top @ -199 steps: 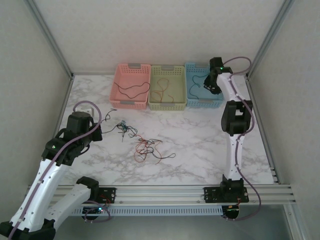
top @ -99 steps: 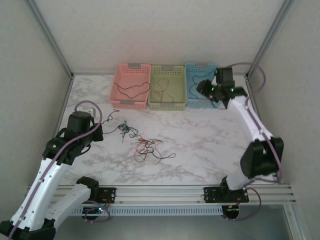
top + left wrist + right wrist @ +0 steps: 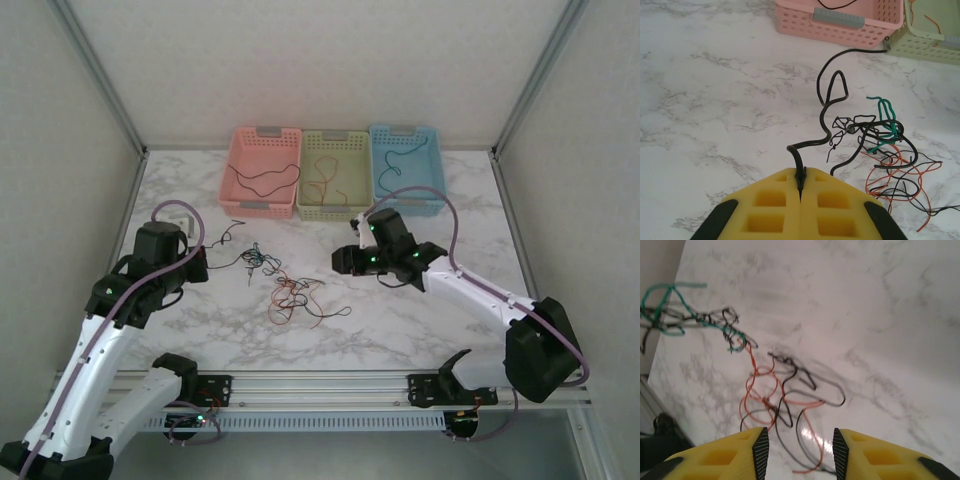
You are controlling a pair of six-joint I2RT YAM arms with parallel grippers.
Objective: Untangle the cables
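The cables lie tangled in the table's middle: a green and black knot (image 3: 258, 260) and a looser red and black bunch (image 3: 295, 297). In the left wrist view the teal wire (image 3: 885, 122) and orange loops (image 3: 885, 172) sit right of a curly black cable (image 3: 832, 95). My left gripper (image 3: 205, 265) (image 3: 801, 182) is shut on that black cable's near end, left of the knot. My right gripper (image 3: 342, 262) (image 3: 800, 445) is open, just right of the red and black bunch (image 3: 775, 395), with nothing gripped between its fingers.
Three baskets stand along the back: pink (image 3: 258, 209) with a black wire, green (image 3: 335, 211) with an orange one, blue (image 3: 425, 206) with a teal one. The pink basket (image 3: 840, 30) and green basket (image 3: 920, 45) are beyond the tangle. Bare marble lies on the right.
My right arm has swung from the blue basket down to the table's middle, beside the tangle, and its jaws have opened wider. The left arm has held still.
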